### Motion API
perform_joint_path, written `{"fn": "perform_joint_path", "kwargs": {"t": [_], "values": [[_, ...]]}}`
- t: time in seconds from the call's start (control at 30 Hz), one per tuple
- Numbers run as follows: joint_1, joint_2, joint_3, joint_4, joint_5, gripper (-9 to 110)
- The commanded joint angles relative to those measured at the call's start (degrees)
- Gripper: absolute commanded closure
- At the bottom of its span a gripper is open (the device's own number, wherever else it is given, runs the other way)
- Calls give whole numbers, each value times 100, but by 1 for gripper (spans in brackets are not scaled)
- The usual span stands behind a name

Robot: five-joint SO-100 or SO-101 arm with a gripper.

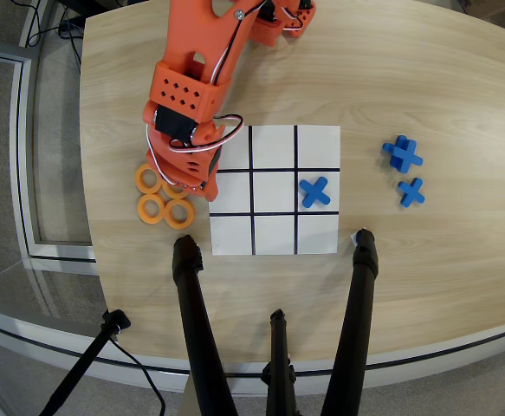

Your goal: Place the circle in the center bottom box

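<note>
Hovering over the top-right ring (176, 184) of the four, the gripper (185, 185) covered it, its jaw state unclear, with the target cell (274, 146) lying to its right.

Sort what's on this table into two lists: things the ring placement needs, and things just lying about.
Needed:
- orange rings, clustered left of the grid, one partly under the arm
- gripper, over that cluster; jaw state unclear
- top middle cell of the grid, nearest the arm's base, empty

Lying about:
- blue cross on the grid
- loose blue crosses, right of the grid
- black tripod legs
</note>
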Motion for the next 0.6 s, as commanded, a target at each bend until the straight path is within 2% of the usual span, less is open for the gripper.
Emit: {"fn": "perform_joint_path", "kwargs": {"t": [0.0,0.57], "values": [[79,-53,-211,-114,-70,78],[211,-387,-246,-378,-167,78]]}}
